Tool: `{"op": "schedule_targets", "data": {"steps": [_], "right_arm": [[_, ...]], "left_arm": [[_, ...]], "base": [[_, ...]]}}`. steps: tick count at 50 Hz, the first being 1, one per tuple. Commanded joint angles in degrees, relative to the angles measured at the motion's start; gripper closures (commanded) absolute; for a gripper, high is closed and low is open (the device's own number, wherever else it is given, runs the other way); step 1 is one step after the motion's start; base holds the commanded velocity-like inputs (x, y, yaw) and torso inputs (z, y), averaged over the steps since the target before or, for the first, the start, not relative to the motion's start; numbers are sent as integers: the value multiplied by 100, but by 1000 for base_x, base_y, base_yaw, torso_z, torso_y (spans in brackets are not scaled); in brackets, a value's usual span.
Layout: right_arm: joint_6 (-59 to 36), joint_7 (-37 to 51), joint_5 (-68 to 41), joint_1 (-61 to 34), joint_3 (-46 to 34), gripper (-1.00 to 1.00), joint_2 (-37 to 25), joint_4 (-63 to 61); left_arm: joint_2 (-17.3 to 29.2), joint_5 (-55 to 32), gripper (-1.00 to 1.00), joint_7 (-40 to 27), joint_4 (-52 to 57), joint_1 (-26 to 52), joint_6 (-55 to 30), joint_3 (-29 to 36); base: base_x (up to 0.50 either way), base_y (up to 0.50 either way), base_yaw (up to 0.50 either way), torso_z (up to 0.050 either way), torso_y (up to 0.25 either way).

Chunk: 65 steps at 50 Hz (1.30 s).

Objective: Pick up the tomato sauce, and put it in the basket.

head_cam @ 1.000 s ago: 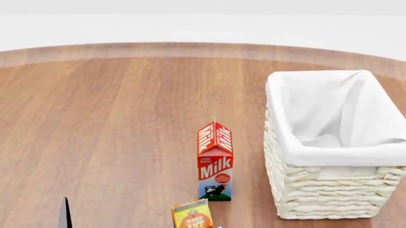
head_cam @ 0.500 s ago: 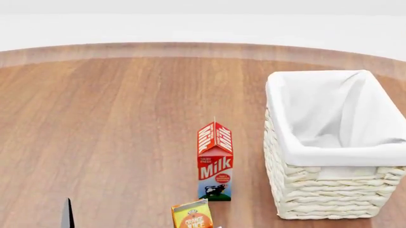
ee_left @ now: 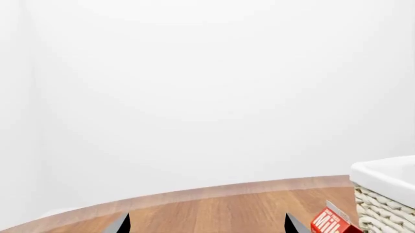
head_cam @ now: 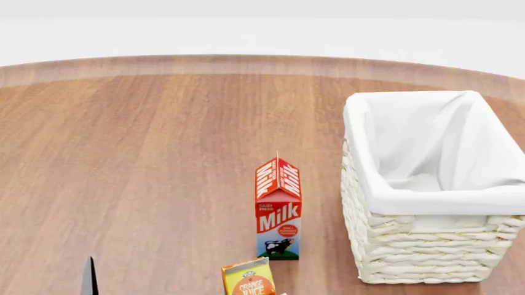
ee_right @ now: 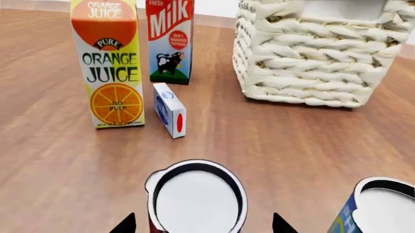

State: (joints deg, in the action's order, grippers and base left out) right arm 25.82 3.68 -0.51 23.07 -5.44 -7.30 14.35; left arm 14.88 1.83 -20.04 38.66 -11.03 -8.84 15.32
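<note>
The tomato sauce shows in the right wrist view as a can with a silvery-white round top and a sliver of red label. It stands on the wooden table between the two dark fingertips of my right gripper, which is open around it without touching. The basket stands beyond it, cream wicker with white lining, and also shows at the right of the head view. My left gripper is open and empty above the table; one fingertip shows in the head view.
A blue-and-yellow can stands close beside the tomato sauce. An orange juice carton, a milk carton and a small white-and-blue box stand between the cans and the basket. The table's curved far edge is at the back.
The left fingertip in the head view has drifted slightly right and lower. Nothing else has moved.
</note>
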Motion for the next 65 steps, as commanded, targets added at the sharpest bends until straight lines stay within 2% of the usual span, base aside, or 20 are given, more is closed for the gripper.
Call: {"op": "schedule_targets", "data": {"steps": [1,6,7,16,23,24,27,28,30,32,39,45,55,65], "right_arm": [[-239,20,-101,-269,-80,-100,7,363],[-239,61,-65,-261,-130,-100,1,296],[-189,21,-83,-224,-157,100,-15,266],[-77,83,-28,-176,-221,100,-58,225],[-3,274,-30,56,-76,100,-169,-484],[-348,273,-147,260,-13,100,-249,-1244],[-337,282,-256,288,42,100,-290,-1538],[-761,327,-377,438,132,100,-384,-2377],[-641,319,-439,395,169,100,-411,-2479],[-1139,398,-552,470,277,100,-531,-3333],[-1507,578,-673,134,540,100,-676,-4125],[-2304,781,-905,-410,802,100,-853,-4854],[-3866,1138,-1329,-1908,1077,100,-1212,-5634],[-4029,1087,-1350,-3137,883,100,-1193,-4516]], "left_arm": [[47,-55,-100,-47,-34,32,-1,25],[69,-73,-100,-67,-27,36,-3,34],[70,-89,-100,-68,-26,37,-3,34],[101,-117,-100,-105,-63,54,2,55],[121,-97,-100,-134,-85,54,16,107],[126,-106,-100,-134,-83,56,17,107],[137,-141,-100,-141,-83,68,7,92],[138,-157,-100,-140,-80,73,2,92],[148,-153,-100,-144,-91,75,7,105],[155,-163,-100,-153,-84,72,4,104],[173,-213,-100,-177,-64,68,-8,101],[196,-276,-100,-191,-48,78,-37,78],[221,-361,-100,-212,-96,102,-46,64],[243,-403,-100,-241,-129,119,-57,69]], "base": [[0,0,0,0,0],[0,0,0,0,0],[0,0,0,0,0],[0,0,0,0,0],[0,0,0,0,0],[0,0,0,0,0],[0,0,0,0,0],[0,0,0,0,0],[0,0,0,0,0],[0,0,0,0,0],[0,0,0,0,0],[0,0,0,0,0],[0,0,0,0,0],[0,0,0,0,1]]}}
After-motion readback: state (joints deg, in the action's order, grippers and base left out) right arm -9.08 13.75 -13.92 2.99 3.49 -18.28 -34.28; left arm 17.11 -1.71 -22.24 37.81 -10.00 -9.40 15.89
